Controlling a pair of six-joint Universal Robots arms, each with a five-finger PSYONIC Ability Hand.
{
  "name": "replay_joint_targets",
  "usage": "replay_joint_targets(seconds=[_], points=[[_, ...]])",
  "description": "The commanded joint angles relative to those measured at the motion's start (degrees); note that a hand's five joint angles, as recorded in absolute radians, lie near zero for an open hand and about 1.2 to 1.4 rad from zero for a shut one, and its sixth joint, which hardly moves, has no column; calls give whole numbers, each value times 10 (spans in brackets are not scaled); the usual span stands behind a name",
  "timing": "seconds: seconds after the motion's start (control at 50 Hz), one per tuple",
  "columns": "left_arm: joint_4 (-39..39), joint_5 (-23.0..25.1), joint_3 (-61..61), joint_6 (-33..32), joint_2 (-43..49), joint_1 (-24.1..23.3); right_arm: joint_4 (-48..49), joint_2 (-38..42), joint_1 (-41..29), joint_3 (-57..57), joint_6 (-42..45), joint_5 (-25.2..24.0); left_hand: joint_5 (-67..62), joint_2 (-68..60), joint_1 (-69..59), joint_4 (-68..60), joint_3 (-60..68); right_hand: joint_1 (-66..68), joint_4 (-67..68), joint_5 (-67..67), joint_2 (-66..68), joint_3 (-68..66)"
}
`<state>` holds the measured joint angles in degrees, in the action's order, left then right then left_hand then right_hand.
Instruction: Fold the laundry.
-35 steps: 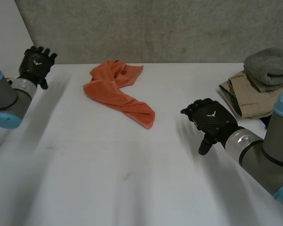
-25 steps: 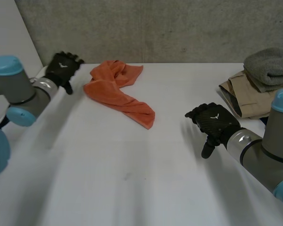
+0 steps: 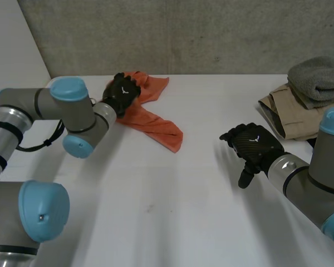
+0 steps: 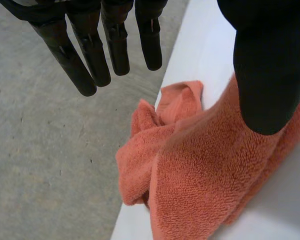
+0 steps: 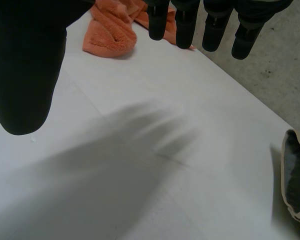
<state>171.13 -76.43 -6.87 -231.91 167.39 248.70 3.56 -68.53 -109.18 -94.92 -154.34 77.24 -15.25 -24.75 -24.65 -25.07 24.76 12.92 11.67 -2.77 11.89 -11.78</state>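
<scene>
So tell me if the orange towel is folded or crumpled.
Crumpled: the orange towel lies bunched in twisted ridges on the table, with no squared edges; the left hand is open over one end.

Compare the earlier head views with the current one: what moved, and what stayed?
The left hand swung from the left edge of the white table over to the crumpled orange terry towel, fingers straight, gripping nothing. The right hand barely shifted and remains open. The orange towel, the folded grey towel and the beige garment stayed put.
</scene>
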Motion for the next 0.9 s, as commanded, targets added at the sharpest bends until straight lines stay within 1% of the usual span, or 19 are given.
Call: replay_joint_targets(seconds=[0.02,0.06,0.14,0.18,0.3,0.42,0.48,0.58,0.72,0.9], points=[[4,15,2,-29,10,-6,0,3,0,2,7,0,-43,-48,-49,-45,48,-29,-17,28,-19,18],[9,17,5,-31,12,-6,0,6,0,2,9,0,-55,-60,-61,-57,60,-29,-17,28,-19,18],[10,26,12,-34,16,-8,1,6,0,1,12,0,-122,-127,-128,-124,127,-29,-17,28,-19,18],[9,32,13,-37,18,-8,1,6,0,1,13,0,-129,-134,-135,-131,134,-29,-17,28,-19,18],[-3,70,15,-81,28,-9,2,7,1,1,20,0,-162,-167,-168,-164,167,-29,-17,28,-19,18],[-23,94,20,-128,37,-10,2,8,2,2,26,2,-154,-159,-160,-156,159,-29,-17,28,-19,18],[-28,102,20,-136,39,-11,2,8,3,2,28,2,-141,-146,-147,-142,146,-29,-17,28,-19,18],[-29,109,16,-164,43,-15,2,9,4,2,29,2,-53,-58,-59,-55,58,-29,-17,28,-19,18],[-34,112,31,-184,53,-17,2,11,5,3,31,2,-53,-58,-59,-55,58,-29,-17,28,-19,18],[-76,124,54,-189,61,-17,2,11,5,3,31,2,-80,-85,-86,-82,85,-29,-17,28,-19,18]])
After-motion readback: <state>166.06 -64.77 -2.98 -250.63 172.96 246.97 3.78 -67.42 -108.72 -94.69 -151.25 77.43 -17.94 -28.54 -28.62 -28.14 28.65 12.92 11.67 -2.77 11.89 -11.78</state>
